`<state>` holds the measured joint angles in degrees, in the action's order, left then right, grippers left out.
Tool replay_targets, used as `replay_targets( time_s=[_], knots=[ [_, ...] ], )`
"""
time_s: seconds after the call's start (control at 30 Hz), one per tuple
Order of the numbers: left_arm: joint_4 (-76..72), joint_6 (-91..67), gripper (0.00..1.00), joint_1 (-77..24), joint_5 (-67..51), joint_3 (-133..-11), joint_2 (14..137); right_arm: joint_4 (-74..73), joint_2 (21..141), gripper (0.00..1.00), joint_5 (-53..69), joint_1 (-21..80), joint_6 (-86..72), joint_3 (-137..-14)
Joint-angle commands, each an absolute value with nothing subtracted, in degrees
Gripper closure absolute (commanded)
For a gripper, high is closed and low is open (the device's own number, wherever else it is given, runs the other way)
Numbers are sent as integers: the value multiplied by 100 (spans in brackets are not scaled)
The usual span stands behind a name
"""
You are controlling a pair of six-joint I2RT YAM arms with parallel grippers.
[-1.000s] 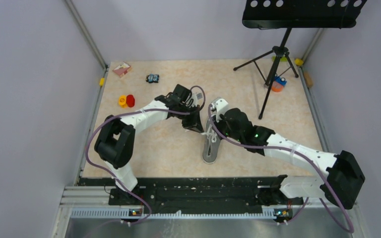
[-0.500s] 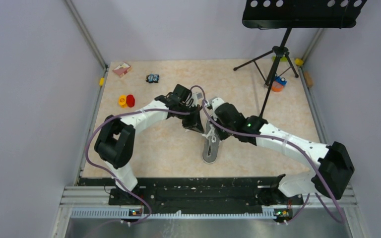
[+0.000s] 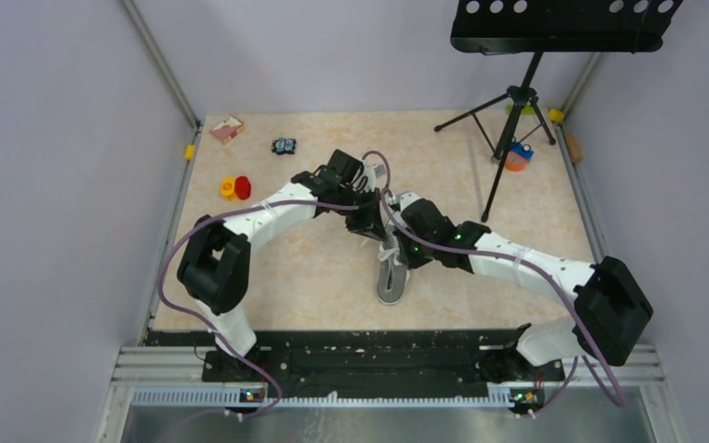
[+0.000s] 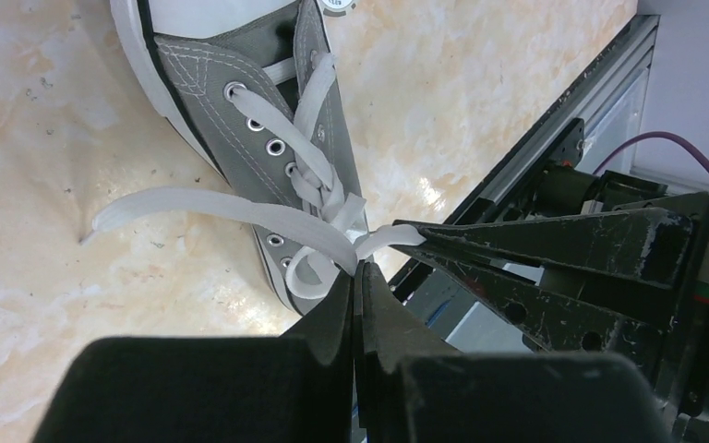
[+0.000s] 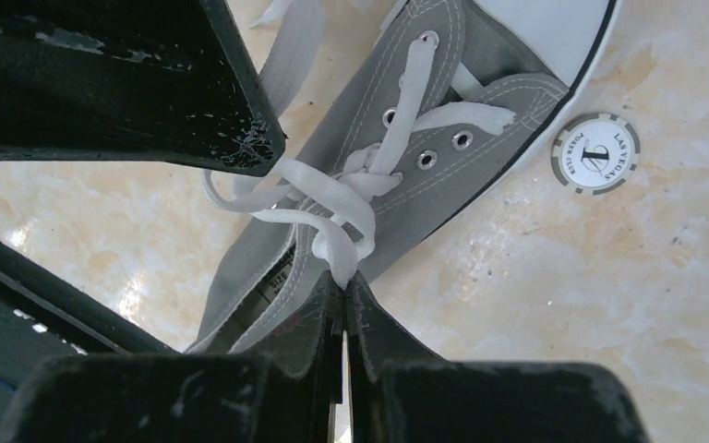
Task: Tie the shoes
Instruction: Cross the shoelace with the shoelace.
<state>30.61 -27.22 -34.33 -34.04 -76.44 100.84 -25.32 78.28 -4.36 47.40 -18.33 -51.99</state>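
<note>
The shoe is a grey canvas sneaker (image 3: pixel 391 281) with a white sole, lying mid-table with its toe pointing away from the arm bases. Its white laces (image 4: pixel 240 208) are half knotted over the eyelets. My left gripper (image 4: pixel 360 268) is shut on a lace strand just above the knot. My right gripper (image 5: pixel 344 277) is shut on a lace loop (image 5: pixel 332 198) over the tongue. Both grippers meet above the lacing, left (image 3: pixel 369 227) and right (image 3: pixel 393 244), tips almost touching. A loose lace end trails onto the table to the shoe's side.
A grey poker chip (image 5: pixel 595 152) lies beside the toe. A music stand's tripod (image 3: pixel 515 101) stands at the back right with an orange and blue object (image 3: pixel 517 157) by it. Red and yellow pieces (image 3: pixel 235 188), a pink box (image 3: pixel 227 128) and a small dark item (image 3: pixel 283 146) lie back left.
The right arm has lowered its gripper and turned it a little, still over the lacing beside the left one. The left wrist has shifted slightly up and right. Both stay shut.
</note>
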Motion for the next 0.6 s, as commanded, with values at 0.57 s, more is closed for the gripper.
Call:
replay_targets(
  time_s=[0.57],
  knots=[
    [3032, -2645, 100, -3437, -3515, -7768, 10151, -1897, 7812, 70, 184, 4292, -1626, -5091]
  ],
)
